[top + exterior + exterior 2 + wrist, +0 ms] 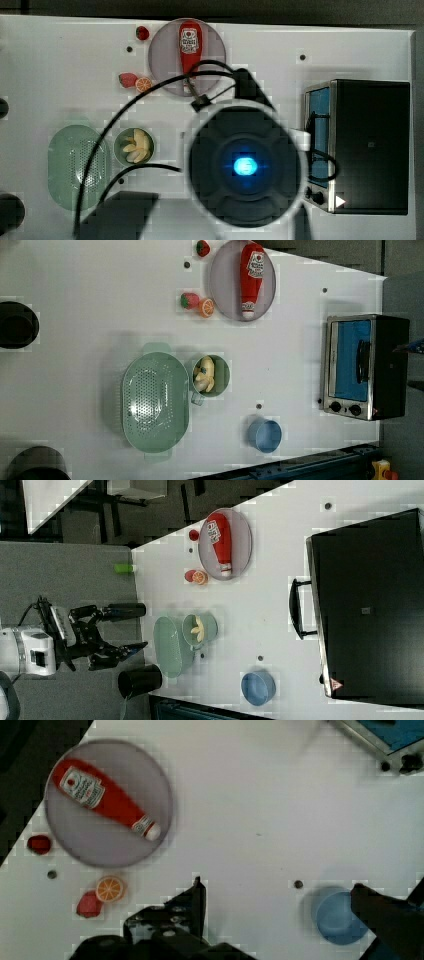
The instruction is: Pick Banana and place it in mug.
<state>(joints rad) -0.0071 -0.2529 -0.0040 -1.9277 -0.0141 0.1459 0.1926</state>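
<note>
The pale yellow banana (136,148) lies inside the small mint-green mug (118,145), which stands on the white table just beside the green strainer (77,167). The left view also has the banana (205,376) in the mug (225,376), and so does the right view, with banana (198,628) in mug (211,626). My gripper (280,895) is open and holds nothing. It hangs high above the table, between the orange slice (110,888) and the blue cup (336,919). In the top view the arm's round body (245,165) covers the table's middle.
A grey plate (165,55) with a red ketchup bottle (189,45) lies at the back. Strawberries (128,79) and an orange slice (144,84) sit near it. A toaster oven (360,145) fills the top view's right. Black cylinders (17,325) stand at the table's edge.
</note>
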